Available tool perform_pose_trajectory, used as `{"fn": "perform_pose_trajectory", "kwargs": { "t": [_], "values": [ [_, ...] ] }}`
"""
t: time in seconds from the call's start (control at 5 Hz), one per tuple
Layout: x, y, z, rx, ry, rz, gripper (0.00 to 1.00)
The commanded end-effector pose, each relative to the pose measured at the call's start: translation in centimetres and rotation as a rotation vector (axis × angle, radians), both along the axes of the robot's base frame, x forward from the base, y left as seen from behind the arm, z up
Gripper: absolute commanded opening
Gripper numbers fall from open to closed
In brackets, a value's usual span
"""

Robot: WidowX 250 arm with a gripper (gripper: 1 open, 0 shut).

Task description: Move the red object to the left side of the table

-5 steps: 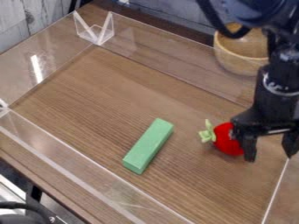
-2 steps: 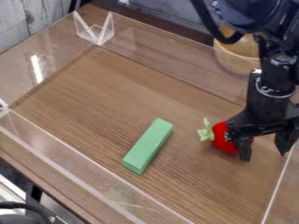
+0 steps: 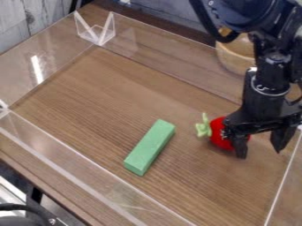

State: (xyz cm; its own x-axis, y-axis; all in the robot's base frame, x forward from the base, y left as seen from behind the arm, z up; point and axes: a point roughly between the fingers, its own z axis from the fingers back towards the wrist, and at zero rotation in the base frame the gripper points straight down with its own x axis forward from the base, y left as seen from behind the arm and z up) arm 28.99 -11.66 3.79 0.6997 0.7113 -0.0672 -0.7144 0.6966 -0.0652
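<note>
The red object [image 3: 221, 133], a small round red toy fruit with a green leafy stem, lies on the brown wood-grain table [image 3: 106, 106] at its right side. My gripper [image 3: 259, 141] hangs straight down over the fruit's right part, open, with one dark finger [image 3: 239, 144] standing in front of that part and the other further right. The fruit's right half is hidden behind the gripper. One finger touches the fruit.
A flat light-green block [image 3: 150, 146] lies left of the fruit. A wooden bowl [image 3: 242, 55] stands at the back right, partly behind the arm. Low clear acrylic walls [image 3: 59, 172] border the tabletop, and a clear stand [image 3: 94, 29] sits at the back left.
The gripper and the arm have shifted slightly left and back over the last second. The red fruit has slid a little left and back with it. The jaws stay open.
</note>
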Motion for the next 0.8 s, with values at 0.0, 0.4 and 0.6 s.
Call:
{"fn": "perform_pose_trajectory", "kwargs": {
  "t": [0.0, 0.4, 0.6],
  "values": [
    [1.0, 0.5, 0.8, -0.001, -0.031, 0.014, 1.0],
    [1.6, 1.2, 0.4, 0.009, -0.029, 0.05, 1.0],
    [1.8, 1.5, 0.2, 0.014, -0.03, 0.07, 1.0]
  ]
}}
